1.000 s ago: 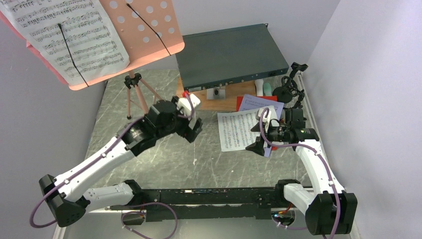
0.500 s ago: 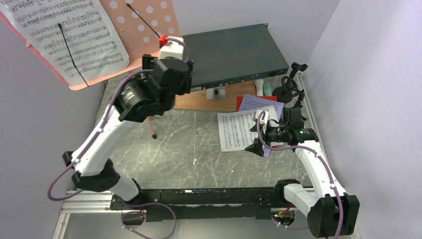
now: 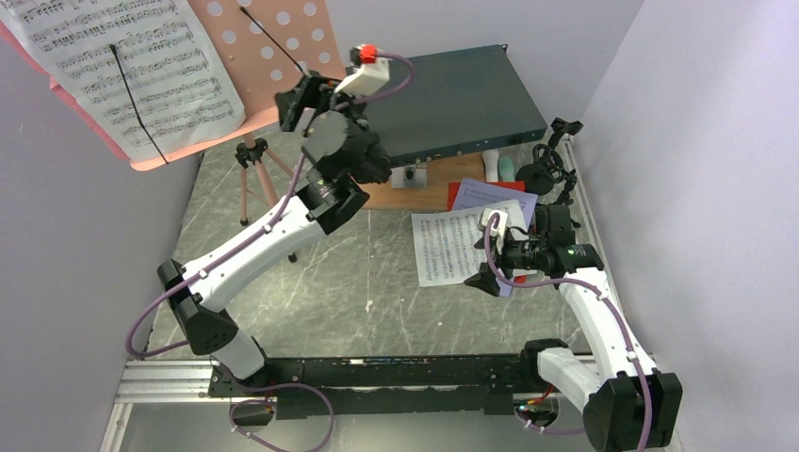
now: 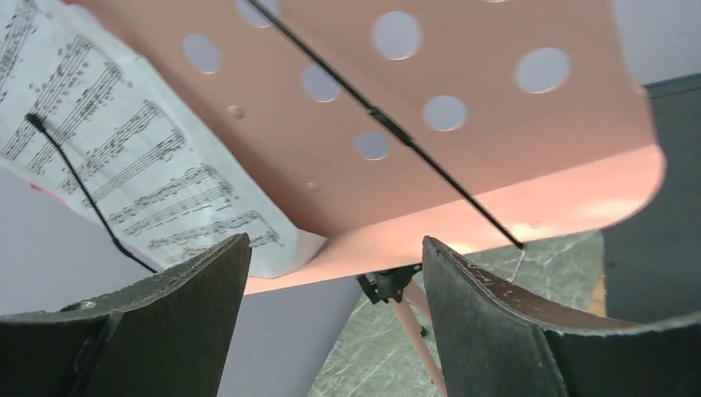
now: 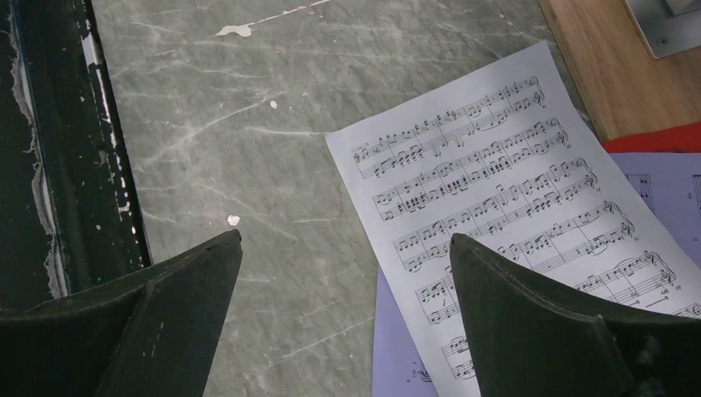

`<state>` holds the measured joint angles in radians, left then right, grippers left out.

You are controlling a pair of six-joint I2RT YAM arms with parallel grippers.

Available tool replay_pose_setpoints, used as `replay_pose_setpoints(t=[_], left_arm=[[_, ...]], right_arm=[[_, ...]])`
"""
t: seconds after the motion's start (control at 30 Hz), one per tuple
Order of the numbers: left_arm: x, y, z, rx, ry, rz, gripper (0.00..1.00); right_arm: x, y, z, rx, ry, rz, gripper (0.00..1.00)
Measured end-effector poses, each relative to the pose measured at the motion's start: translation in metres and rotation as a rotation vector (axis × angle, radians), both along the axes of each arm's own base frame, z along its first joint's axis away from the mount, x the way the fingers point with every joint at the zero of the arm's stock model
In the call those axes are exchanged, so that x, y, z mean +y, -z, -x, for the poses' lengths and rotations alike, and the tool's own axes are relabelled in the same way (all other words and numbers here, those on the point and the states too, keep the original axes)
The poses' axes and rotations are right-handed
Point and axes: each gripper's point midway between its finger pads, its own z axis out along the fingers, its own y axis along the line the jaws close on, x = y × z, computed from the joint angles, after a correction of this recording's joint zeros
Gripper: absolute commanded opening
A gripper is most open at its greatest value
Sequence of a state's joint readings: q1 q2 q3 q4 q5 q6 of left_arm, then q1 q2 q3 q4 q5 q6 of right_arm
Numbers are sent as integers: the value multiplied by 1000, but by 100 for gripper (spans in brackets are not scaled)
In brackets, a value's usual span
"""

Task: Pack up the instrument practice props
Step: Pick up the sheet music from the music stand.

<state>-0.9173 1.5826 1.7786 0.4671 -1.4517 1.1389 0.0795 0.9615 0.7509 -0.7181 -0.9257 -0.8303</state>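
The salmon-pink perforated music stand [image 3: 283, 38] stands on its tripod [image 3: 254, 169] at the back left, with a white sheet-music page [image 3: 122, 66] clipped on its desk. My left gripper [image 3: 300, 99] is raised to the desk's lower lip [image 4: 463, 215]. It stands open [image 4: 335, 240], the lip just beyond its fingertips and untouched. My right gripper [image 3: 482, 275] hovers open [image 5: 345, 236] over the near edge of a white page [image 5: 496, 190] lying on a lavender page [image 5: 413, 347] and a red one [image 5: 653, 136]. A black mic stand [image 3: 546, 169] and small tubes [image 3: 499, 168] sit at the back right.
A dark grey rack box [image 3: 443, 94] rests on a wooden board [image 3: 415, 193] at the back centre. Walls close in on the left and right sides. The arms' black base rail [image 3: 377, 372] runs along the near edge.
My left arm has risen higher above the table and swung back up to the stand's lower lip, its jaws narrowing a little. The right arm has stayed put.
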Motion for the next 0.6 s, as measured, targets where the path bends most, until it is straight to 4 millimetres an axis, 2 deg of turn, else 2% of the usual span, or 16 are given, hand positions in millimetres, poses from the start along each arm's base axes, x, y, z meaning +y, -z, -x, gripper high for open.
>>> replay_pose_setpoints(t=[0.17,0.4,0.6], left_arm=[[24,-5,8,-26,-37,28,82],[38,-10,16,-57,-21,63,81],[69,-13,24,-97,-46,100,81]], right_arm=[[0,1,0,0,2,5,100],[-1,1,-1,0,4,8,100],[-1,3,-1,6,7,14,100]])
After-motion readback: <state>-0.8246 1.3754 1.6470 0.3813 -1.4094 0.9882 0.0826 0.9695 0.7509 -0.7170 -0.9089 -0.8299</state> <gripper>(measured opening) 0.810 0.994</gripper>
